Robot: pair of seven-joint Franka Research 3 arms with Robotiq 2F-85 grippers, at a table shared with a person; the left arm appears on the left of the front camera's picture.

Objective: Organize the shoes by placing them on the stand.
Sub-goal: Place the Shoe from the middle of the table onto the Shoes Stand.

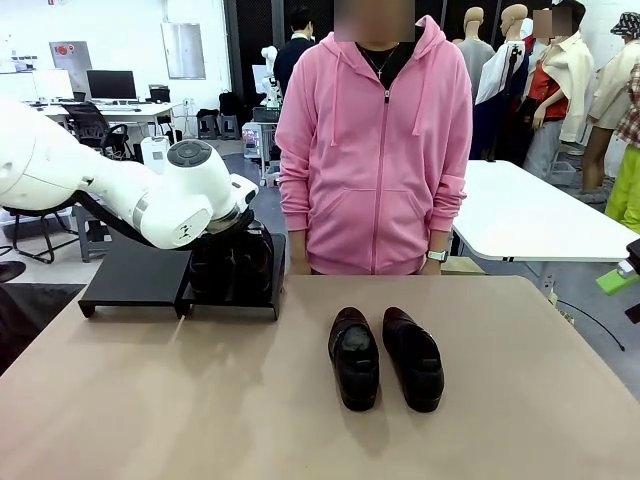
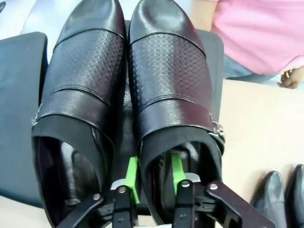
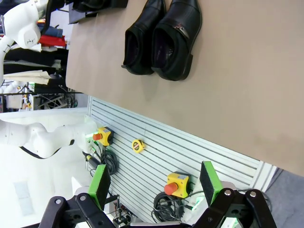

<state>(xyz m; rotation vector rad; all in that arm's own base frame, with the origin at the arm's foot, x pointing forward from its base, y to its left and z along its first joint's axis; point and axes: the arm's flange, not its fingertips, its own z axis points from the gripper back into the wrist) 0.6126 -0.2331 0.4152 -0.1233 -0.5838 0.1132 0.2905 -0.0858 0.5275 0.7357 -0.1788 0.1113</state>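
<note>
Starting big, the table (image 1: 300, 440) itself poses little hazard. The person (image 1: 375, 150) stands at its far side just right of the stand (image 1: 130, 303), though, so a wide swing of the left arm (image 1: 110, 190), which hangs over the stand's right half, could brush them. The stand looks light and sits close to the table's far edge, so a sideways tug could slide it or tip it off the back. Two shoes (image 1: 232, 268) sit touching on the stand's right half, toes toward the person. The other two (image 1: 383, 358) lie on the table, well right of the stand and nearer the robot. The right gripper (image 3: 154, 183) hangs wide and empty, off the table and far from the stand, so I see no threat there. The left gripper (image 2: 154, 164) is narrowly parted at the heels. One pad (image 2: 133, 166) sits in the seam between the two shoes and the other is inside the opening of the shoe farther from the stand's bare half. That shoe's wall stands between them, seemingly not pinched. If the gripper rises tilted, or closes again, a pad may hook that wall and drag the shoe backward off the stand. Its neighbour, pressed against it, would likely shift too.
</note>
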